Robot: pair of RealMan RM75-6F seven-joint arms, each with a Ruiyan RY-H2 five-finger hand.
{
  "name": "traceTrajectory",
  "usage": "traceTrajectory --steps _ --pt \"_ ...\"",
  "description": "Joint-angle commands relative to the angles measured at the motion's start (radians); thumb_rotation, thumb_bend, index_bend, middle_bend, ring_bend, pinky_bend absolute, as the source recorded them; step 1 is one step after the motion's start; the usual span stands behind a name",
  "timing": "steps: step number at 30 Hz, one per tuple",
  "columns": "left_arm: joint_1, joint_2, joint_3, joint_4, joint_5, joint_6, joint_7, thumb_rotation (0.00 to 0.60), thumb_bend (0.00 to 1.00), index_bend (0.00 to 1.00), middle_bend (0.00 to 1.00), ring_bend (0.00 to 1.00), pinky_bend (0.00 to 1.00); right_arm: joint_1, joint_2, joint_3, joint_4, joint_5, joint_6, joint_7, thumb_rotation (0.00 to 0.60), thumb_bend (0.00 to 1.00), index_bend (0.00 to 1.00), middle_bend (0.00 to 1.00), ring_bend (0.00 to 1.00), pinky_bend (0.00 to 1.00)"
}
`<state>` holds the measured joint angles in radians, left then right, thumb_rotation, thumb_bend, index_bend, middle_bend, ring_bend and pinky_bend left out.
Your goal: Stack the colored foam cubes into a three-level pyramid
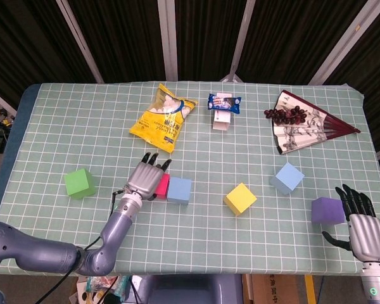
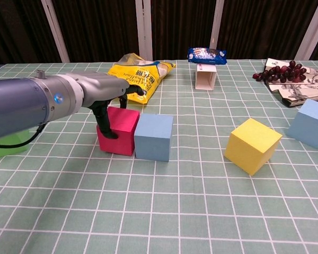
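Note:
My left hand point(image 1: 144, 177) point(image 2: 108, 100) grips the red cube point(image 1: 163, 186) point(image 2: 122, 129), fingers over its top and thumb down its front face. A light blue cube point(image 1: 179, 189) point(image 2: 154, 137) stands right beside the red one, on its right. The yellow cube point(image 1: 240, 199) point(image 2: 253, 145) sits further right, turned at an angle. A second light blue cube point(image 1: 287, 178) point(image 2: 311, 123) lies beyond it. The green cube point(image 1: 80, 183) point(image 2: 2, 145) is off to the left. My right hand point(image 1: 361, 221) hangs open at the table's near right corner, just right of the purple cube point(image 1: 327, 211).
A yellow snack bag point(image 1: 165, 118) lies behind the red cube. A blue cookie pack on a small white box point(image 1: 223, 103) stands at the back centre. A paper fan with dark grapes point(image 1: 304, 123) occupies the back right.

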<state>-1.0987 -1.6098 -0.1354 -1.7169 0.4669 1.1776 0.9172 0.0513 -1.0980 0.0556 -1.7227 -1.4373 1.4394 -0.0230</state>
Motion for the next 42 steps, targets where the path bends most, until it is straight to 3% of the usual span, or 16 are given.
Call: traceTrajectory --steps 1,26,42 --pt "0.001 -0.005 -0.002 0.003 -0.002 0.0 0.0 0.6 0.36 0.0 0.42 0.04 0.0 0.0 0.001 0.001 0.0 0.0 0.001 0.0 0.6 0.17 0.0 0.0 0.0 0.0" --pt "0.016 -0.034 -0.014 -0.005 0.01 0.016 0.009 0.6 0.36 0.0 0.42 0.04 0.0 -0.001 0.002 -0.001 0.001 -0.007 0.003 0.005 0.6 0.17 0.0 0.0 0.0 0.0" --pt "0.021 -0.03 -0.017 -0.015 0.006 0.009 0.016 0.6 0.27 0.0 0.37 0.04 0.0 -0.001 0.001 -0.002 0.001 -0.008 0.003 0.001 0.6 0.17 0.0 0.0 0.0 0.0"
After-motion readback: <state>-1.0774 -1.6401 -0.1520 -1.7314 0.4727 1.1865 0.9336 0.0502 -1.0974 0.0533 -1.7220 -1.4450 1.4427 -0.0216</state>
